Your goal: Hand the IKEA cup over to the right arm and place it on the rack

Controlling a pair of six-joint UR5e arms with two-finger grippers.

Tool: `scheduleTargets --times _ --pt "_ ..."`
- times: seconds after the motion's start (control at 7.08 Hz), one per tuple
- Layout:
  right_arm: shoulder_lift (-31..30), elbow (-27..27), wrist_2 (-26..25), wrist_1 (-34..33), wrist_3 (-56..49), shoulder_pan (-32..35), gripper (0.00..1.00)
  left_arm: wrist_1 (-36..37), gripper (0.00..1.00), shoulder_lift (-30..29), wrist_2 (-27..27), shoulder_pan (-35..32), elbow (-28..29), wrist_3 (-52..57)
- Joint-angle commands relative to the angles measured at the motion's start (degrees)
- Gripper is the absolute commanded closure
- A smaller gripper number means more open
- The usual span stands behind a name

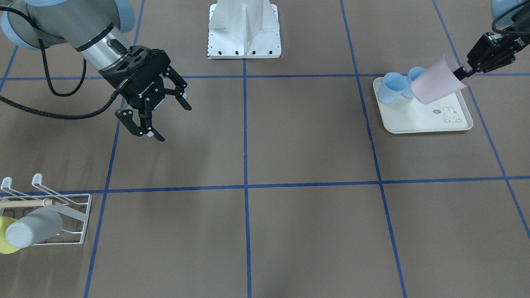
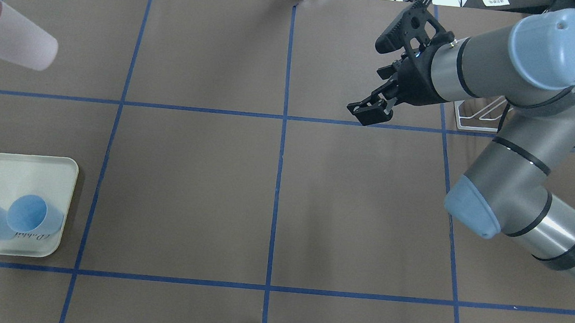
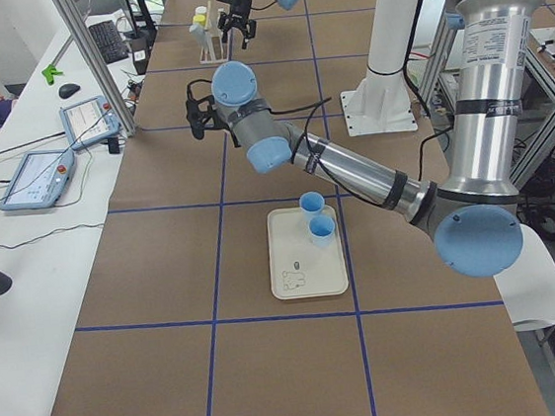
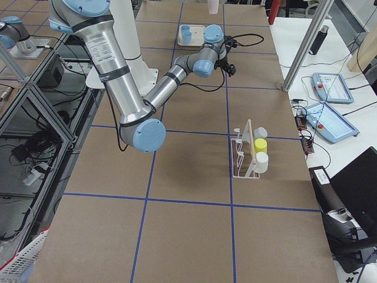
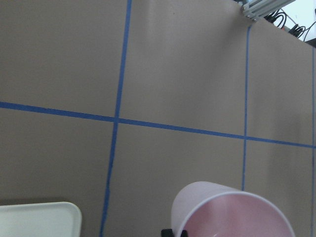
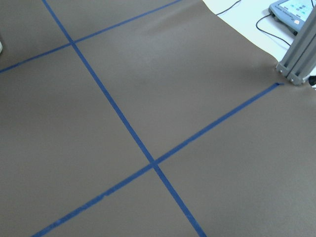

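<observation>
Cup (image 1: 434, 82), pale pink and tapered, hangs tipped sideways above the cream tray (image 1: 422, 122). The left tool (image 1: 461, 73) pinches its rim, one finger inside. The right tool (image 1: 172, 122) hovers with jaws spread, holding nothing. Brown tabletop (image 1: 306, 136) with blue tape lines stretches between them. The rack (image 1: 73, 213) stands at the tabletop's right end, carrying other cups (image 1: 33, 232).

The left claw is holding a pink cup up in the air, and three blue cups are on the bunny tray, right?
Not quite. The left claw does hold the pink cup up, but the bunny tray carries two blue cups, not three. The overhead view shows both.
</observation>
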Motion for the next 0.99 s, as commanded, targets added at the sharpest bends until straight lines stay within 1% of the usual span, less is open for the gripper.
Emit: scheduleTargets --times 0.0,0.14,0.28,0.42,0.57,0.85 --pt "0.06 -3.82 -9.23 12.88 0.72 -7.23 0.01 -0.41 1.0 -7.01 0.46 2.36 0.24 -12.37" --pt "0.15 -4.61 -14.24 17.98 2.12 -11.1 0.01 -0.67 1.0 -8.87 2.46 6.39 0.24 -13.62" --pt "1.89 -4.8 -19.6 19.6 3.09 -14.53 0.01 -1.81 1.0 -11.15 9.62 11.39 0.07 -18.16" --pt "3.82 -4.89 -23.48 19.62 3.1 -16.91 0.01 -3.73 1.0 -12.48 12.12 16.22 0.15 -21.42" --pt "4.27 -4.89 -25.96 19.97 3.1 -18.07 0.01 -4.1 1.0 -14.32 12.5 18.88 0.5 -22.93" --pt "4.19 -6.29 -27.3 25.92 2.57 -19.04 0.01 -4.1 1.0 -15.47 12.67 20.92 0.5 -22.95"
